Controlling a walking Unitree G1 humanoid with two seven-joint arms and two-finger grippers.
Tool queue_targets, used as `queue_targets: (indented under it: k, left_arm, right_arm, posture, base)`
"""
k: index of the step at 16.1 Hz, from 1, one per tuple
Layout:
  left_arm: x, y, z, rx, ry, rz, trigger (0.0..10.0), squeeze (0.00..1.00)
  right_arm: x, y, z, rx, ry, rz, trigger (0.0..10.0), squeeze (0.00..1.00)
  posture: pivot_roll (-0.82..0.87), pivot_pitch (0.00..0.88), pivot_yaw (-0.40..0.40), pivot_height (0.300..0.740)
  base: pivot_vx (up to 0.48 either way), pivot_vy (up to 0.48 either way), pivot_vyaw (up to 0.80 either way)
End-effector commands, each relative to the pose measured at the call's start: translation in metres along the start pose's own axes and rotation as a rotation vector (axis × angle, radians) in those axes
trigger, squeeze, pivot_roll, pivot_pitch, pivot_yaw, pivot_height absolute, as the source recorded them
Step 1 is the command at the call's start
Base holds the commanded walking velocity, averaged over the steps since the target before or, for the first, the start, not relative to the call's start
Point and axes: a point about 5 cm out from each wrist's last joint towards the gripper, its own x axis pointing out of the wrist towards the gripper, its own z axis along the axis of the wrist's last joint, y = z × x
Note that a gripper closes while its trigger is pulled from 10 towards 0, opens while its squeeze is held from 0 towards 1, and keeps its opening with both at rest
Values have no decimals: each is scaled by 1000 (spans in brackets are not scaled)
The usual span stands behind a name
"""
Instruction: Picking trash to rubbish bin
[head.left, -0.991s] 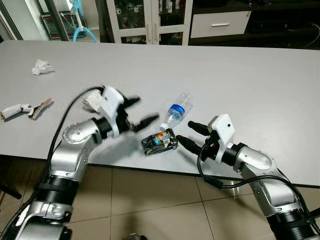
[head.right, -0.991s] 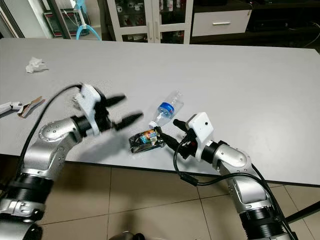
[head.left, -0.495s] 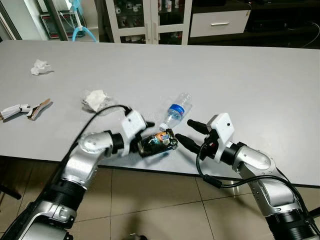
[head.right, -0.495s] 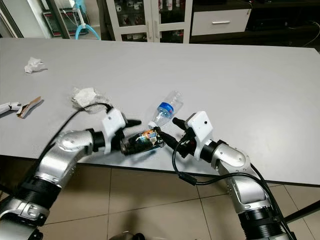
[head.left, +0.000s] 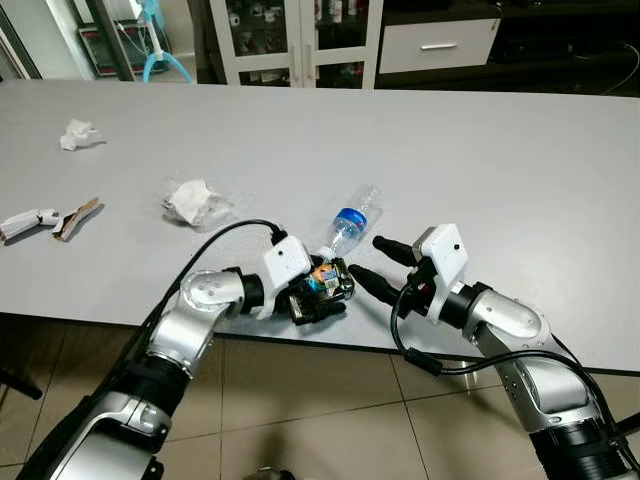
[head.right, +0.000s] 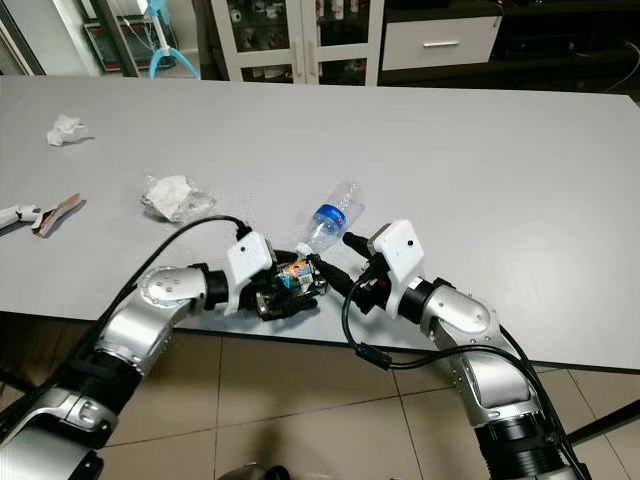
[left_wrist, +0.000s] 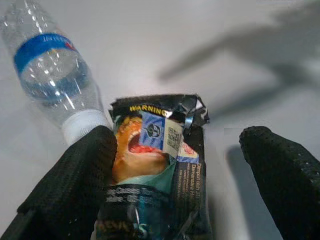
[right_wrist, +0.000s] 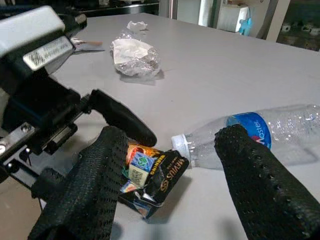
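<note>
At the counter (head.left: 520, 170) edge, the cigarette pack (left_wrist: 160, 170) is straddled by the left gripper (head.left: 318, 297), fingers apart; closing off-centre may push it off.

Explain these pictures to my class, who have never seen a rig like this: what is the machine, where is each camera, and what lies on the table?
A humanoid robot stands at a grey table. Two pictures come from cameras in its head, two from its wrists. The left gripper has its black fingers open around a crumpled cigarette pack; one finger touches it. The right gripper waits open beside it. A plastic bottle lies on its side next to the pack. Further left lie a plastic wrap, a crumpled tissue and small scraps.
</note>
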Motion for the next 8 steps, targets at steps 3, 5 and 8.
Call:
queue_targets:
  k: [3, 5, 8]
  left_arm:
    - [3, 4, 2, 59, 33, -4, 10000, 0]
    - [6, 2, -2, 95, 67, -1, 10000, 0]
    - [9, 0, -5, 130, 91, -4, 10000, 0]
  right_arm:
    - [-1, 0, 4, 2, -13, -11, 10000, 0]
    - [-1, 0, 4, 3, -13, -12, 10000, 0]
    - [0, 1, 4, 1, -13, -15, 10000, 0]
  posture:
    - [-98, 87, 71, 740]
    - [-102, 85, 73, 740]
    - [-103, 81, 74, 740]
  base:
    - [0, 0, 0]
    - [0, 0, 0]
    - [0, 0, 0]
